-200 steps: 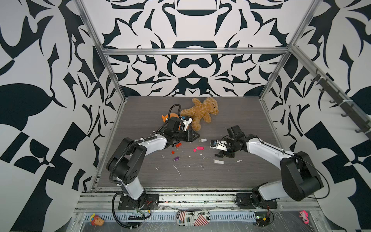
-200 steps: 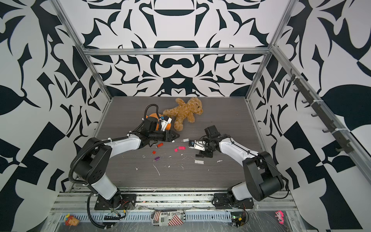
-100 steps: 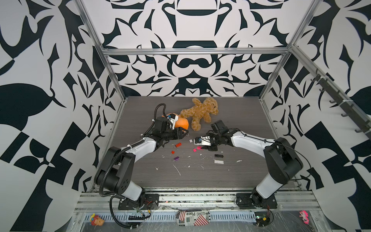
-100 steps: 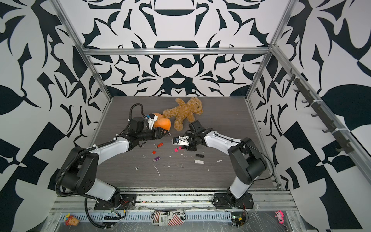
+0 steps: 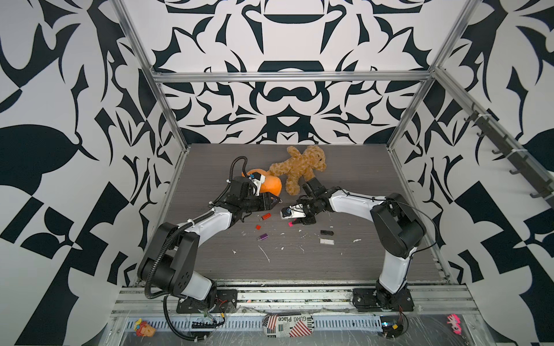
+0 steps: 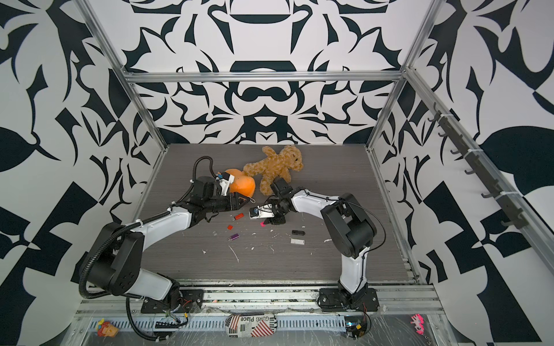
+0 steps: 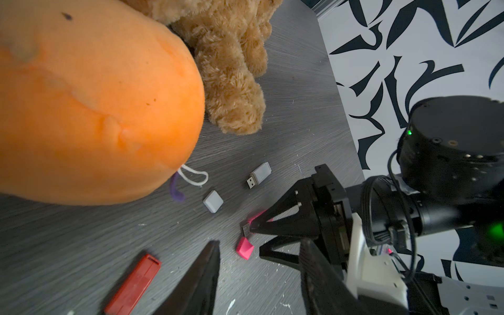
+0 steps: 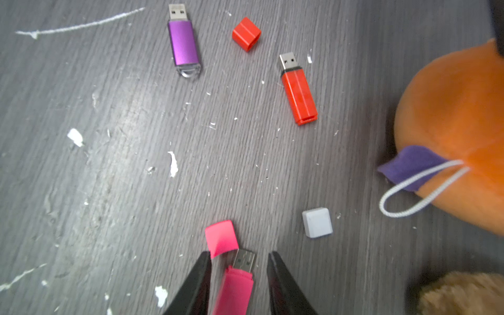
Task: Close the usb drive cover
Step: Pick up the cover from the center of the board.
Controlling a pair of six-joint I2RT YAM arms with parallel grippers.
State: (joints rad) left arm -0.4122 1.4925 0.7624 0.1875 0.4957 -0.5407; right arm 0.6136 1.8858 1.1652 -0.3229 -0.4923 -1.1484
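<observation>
R claw (image 8: 240, 255) straddles smooth pink USB drive (image 8: 236, 293).

Orange plush (image 7: 95, 109), pink usb drive (image 8: 236, 293), red drive (image 8: 298, 98), grey table (image 8: 109, 136)

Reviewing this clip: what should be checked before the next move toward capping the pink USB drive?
1. pink drive lies between the right gripper fingers, connector bare: ok.
2. Right jaws closed on the drive: not ok, gaps show on both sides.
3. pink cap lined up with the connector: not ok, it lies off to one side.
4. left gripper open and empty, free to fetch the cap: ok.
5. Cap's open end facing the connector: cannot tell.
</observation>
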